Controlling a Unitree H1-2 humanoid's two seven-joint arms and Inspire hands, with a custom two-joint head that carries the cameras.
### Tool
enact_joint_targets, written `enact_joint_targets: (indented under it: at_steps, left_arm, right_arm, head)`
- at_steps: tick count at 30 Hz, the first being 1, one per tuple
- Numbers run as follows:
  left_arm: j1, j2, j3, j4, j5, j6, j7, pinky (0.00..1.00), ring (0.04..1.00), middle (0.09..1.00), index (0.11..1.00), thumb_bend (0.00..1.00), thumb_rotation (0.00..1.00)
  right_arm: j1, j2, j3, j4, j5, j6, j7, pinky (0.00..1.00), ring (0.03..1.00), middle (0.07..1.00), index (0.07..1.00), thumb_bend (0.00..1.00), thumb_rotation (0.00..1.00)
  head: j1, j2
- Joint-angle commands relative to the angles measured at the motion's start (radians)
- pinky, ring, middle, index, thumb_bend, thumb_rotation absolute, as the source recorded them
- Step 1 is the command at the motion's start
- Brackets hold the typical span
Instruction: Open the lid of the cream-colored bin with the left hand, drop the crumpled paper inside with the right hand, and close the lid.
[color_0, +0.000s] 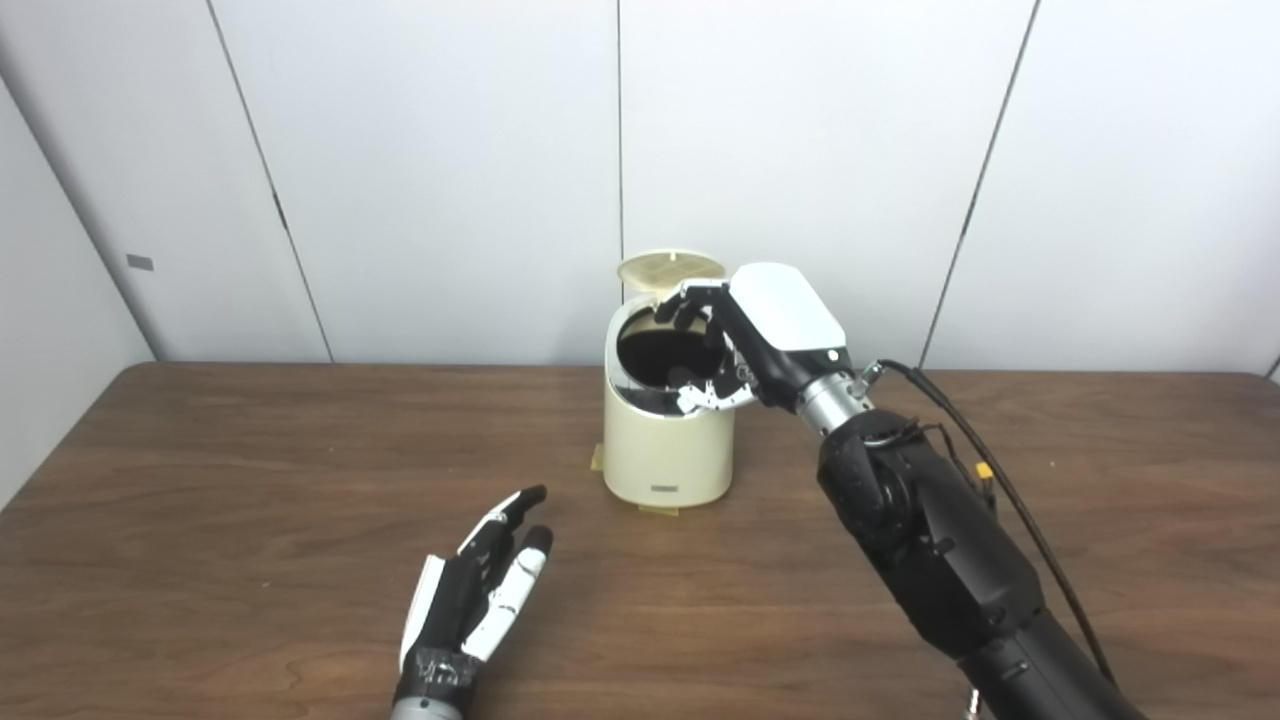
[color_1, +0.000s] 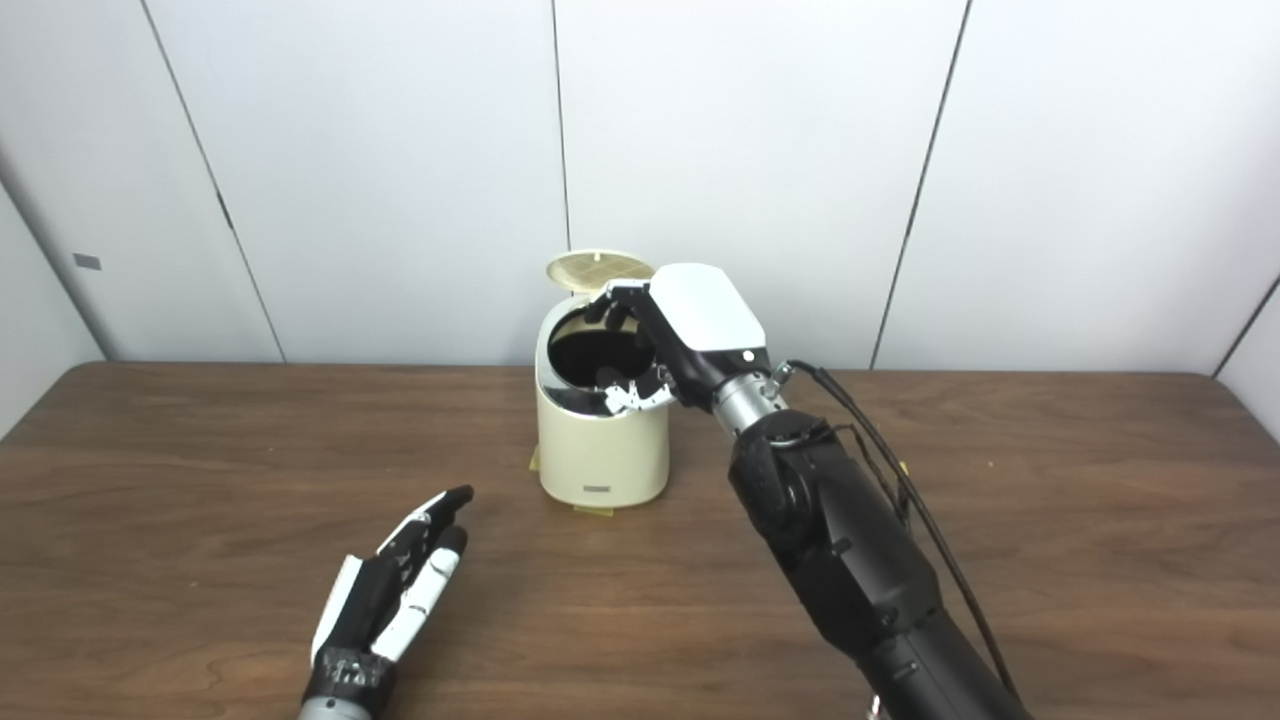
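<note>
Left eye view: left hand (color_0: 470, 600) hovers nearest above the table (color_0: 200, 480), fingers straight and apart, holding nothing; ahead and to its right stands the cream-colored bin (color_0: 665, 455), lid (color_0: 670, 267) raised. Right eye view: right hand (color_1: 690, 340) hangs over the bin's mouth, fingers curled downward; whether it holds the crumpled paper I cannot tell, none visible. Judged step: the drop; next calls for withdrawing the right hand, then closing the lid.

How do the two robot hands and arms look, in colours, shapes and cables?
The right robot hand has a white rounded back shell, black fingers, a silver wrist ring, then a bulky black arm with black cables alongside. The left robot hand is black with white panels.
</note>
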Motion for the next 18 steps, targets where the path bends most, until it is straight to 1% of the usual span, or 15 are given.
enact_joint_targets:
  at_steps: [1,3,5,7,12,13,15,18]
  left_arm:
    - [-0.008,-0.008,0.0,-0.015,0.0,-0.024,0.008,0.96,0.952,0.93,0.899,0.59,0.72]
    - [-0.008,-0.007,-0.002,-0.012,0.003,-0.029,0.008,0.96,0.953,0.931,0.9,0.59,0.72]
    - [-0.008,-0.007,-0.003,-0.008,0.006,-0.031,0.008,0.96,0.953,0.929,0.905,0.6,0.72]
    - [-0.009,-0.006,-0.002,-0.005,0.005,-0.034,0.008,0.96,0.951,0.928,0.906,0.59,0.72]
    - [-0.013,-0.01,0.002,0.005,-0.004,-0.041,0.009,0.96,0.952,0.929,0.907,0.6,0.72]
    - [-0.014,-0.011,0.004,0.006,-0.005,-0.042,0.012,0.96,0.95,0.928,0.904,0.6,0.71]
    - [-0.017,-0.014,0.011,0.011,-0.014,-0.051,0.015,0.96,0.942,0.926,0.902,0.59,0.71]
    - [-0.032,-0.025,0.035,0.021,-0.041,-0.072,0.03,0.95,0.927,0.911,0.899,0.59,0.68]
  right_arm:
    - [-0.032,-0.011,-0.021,-0.015,0.02,-0.057,-0.055,0.38,0.387,0.5,0.504,0.53,0.0]
    - [-0.029,-0.012,-0.027,-0.02,0.024,-0.071,-0.072,0.37,0.377,0.496,0.489,0.51,0.0]
    - [-0.025,-0.012,-0.032,-0.034,0.021,-0.072,-0.083,0.38,0.384,0.504,0.504,0.5,0.0]
    - [-0.021,-0.013,-0.041,-0.039,0.024,-0.089,-0.105,0.38,0.383,0.503,0.506,0.5,0.0]
    - [-0.007,-0.019,-0.077,-0.063,0.046,-0.134,-0.154,0.32,0.391,0.511,0.509,0.5,0.0]
    - [-0.004,-0.022,-0.083,-0.071,0.046,-0.135,-0.159,0.31,0.387,0.51,0.495,0.5,0.0]
    - [0.008,-0.03,-0.097,-0.095,0.049,-0.128,-0.158,0.31,0.386,0.512,0.499,0.5,0.0]
    - [0.042,-0.042,-0.129,-0.14,0.064,-0.12,-0.157,0.32,0.388,0.515,0.502,0.5,0.0]
  head:
    - [0.0,0.002]
    - [0.0,0.001]
    - [0.0,0.001]
    - [0.001,0.001]
    - [-0.001,-0.002]
    - [0.0,-0.001]
    - [-0.002,-0.002]
    - [-0.001,-0.002]
